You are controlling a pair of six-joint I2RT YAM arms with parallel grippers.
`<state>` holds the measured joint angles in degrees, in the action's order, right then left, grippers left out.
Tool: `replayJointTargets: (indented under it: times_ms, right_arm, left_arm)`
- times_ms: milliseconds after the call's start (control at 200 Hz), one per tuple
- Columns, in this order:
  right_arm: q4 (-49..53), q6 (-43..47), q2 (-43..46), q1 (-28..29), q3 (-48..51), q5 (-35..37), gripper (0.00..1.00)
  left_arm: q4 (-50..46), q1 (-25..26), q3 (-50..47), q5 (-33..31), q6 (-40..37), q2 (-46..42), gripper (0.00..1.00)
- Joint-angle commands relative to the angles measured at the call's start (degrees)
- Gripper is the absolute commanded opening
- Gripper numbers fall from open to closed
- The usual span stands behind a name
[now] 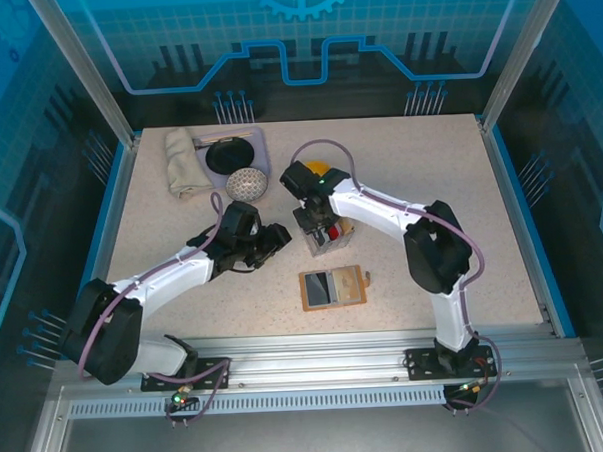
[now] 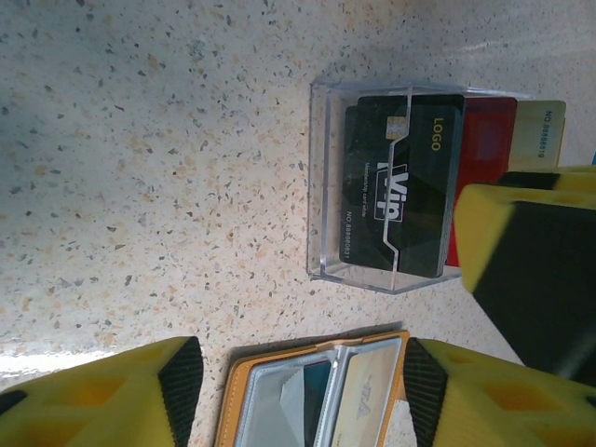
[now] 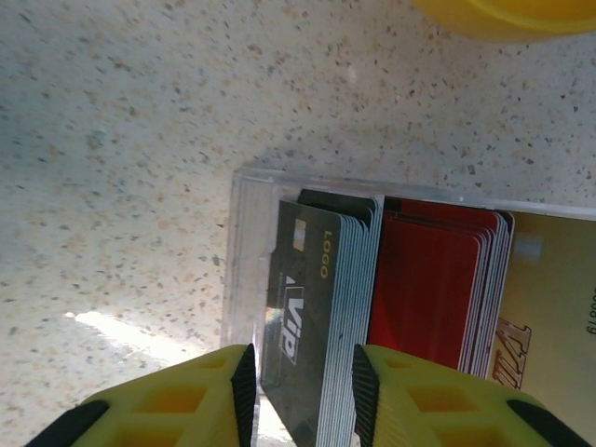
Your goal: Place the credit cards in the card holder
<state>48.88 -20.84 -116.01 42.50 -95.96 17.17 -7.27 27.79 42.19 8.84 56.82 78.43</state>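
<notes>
On right wrist I've got the right gripper (image 3: 303, 396) straddling the black cards (image 3: 303, 317), one pad each side of the stack, close in. I can't tell if they touch. The stack sits in a clear case (image 3: 250, 251) on the speckled table (image 3: 121, 140). Red cards (image 3: 424, 289) are just beside it, then a gold card (image 3: 549, 307). Yellow bowl (image 3: 503, 14) rim at top right.

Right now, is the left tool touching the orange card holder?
Apart. The top view shows a strip of bare table between the left tool and the card holder, which lies open and flat, closer to the arms' bases.
</notes>
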Motion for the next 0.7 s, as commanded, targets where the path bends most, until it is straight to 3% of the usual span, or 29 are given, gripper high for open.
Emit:
replayJointTargets:
  times_ms: [0, 380, 695]
  right_arm:
    - [3.2, 0.6, -2.1, 1.0, -2.5, 4.2, 0.35]
    - [4.1, 2.5, -7.2, 3.0, -4.0, 9.8, 0.39]
    - [4.7, 2.6, -7.9, 4.8, -3.9, 19.3, 0.41]
  left_arm:
    - [-1.3, -0.7, -0.5, 0.7, -1.1, 0.5, 0.64]
    - [-1.4, -1.0, -1.1, 0.0, -1.0, -0.3, 0.66]
    - [-2.3, -1.0, -2.6, -2.3, -0.5, -3.4, 0.67]
